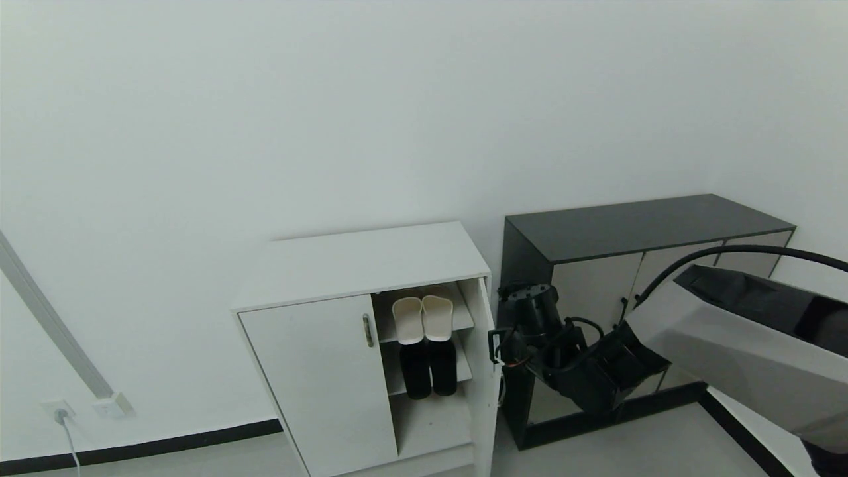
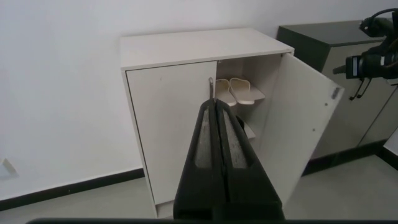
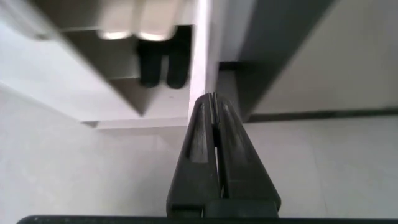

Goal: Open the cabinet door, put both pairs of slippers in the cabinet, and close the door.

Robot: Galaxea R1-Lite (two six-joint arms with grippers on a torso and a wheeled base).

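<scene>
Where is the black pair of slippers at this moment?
In the head view, the black slippers are on the middle shelf in the open right half of the white cabinet, directly below the white slippers.

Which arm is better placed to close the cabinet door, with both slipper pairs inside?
Likely the right. The right gripper sits beside the open door, at its outer face near the free edge, ready to push; the left gripper faces the cabinet from farther back.
</scene>
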